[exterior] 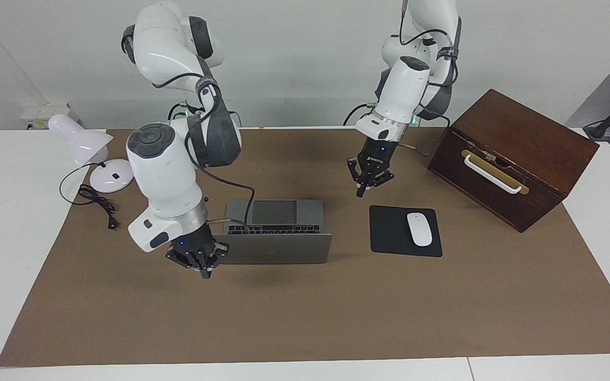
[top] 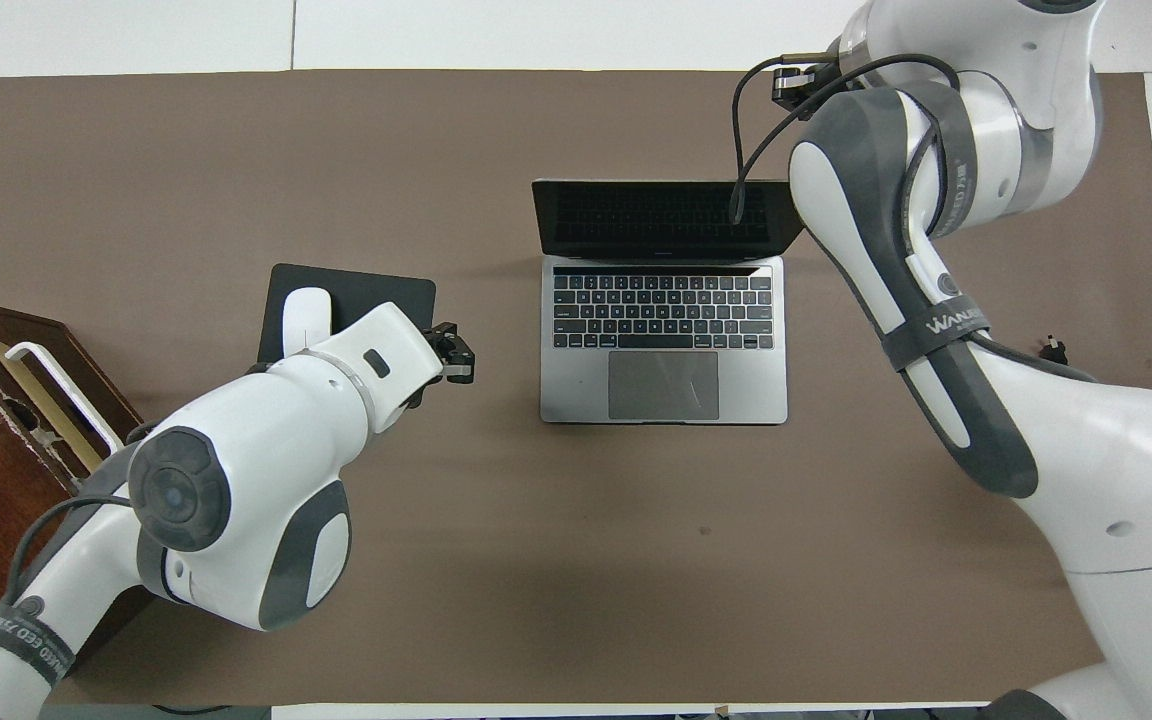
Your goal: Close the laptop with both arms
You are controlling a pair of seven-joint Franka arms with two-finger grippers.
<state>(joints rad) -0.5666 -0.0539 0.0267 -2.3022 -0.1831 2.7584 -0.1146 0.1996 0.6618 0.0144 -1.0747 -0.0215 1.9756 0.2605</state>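
Note:
The silver-grey laptop (exterior: 276, 211) stands open in the middle of the brown mat, with its lid upright and the keyboard facing the robots; it also shows in the overhead view (top: 663, 340). My right gripper (exterior: 200, 263) is shut and raised beside the lid's corner toward the right arm's end of the table. I cannot tell whether it touches the lid. In the overhead view its fingers show beside its own arm. My left gripper (exterior: 368, 182) is shut and empty, up over the mat between the laptop and the mouse pad; it also shows in the overhead view (top: 453, 357).
A black mouse pad (exterior: 389, 230) with a white mouse (exterior: 419, 228) lies beside the laptop toward the left arm's end. A dark wooden box (exterior: 511, 159) with a white handle stands at that end. A white desk lamp (exterior: 80, 140) and its cable are at the right arm's end.

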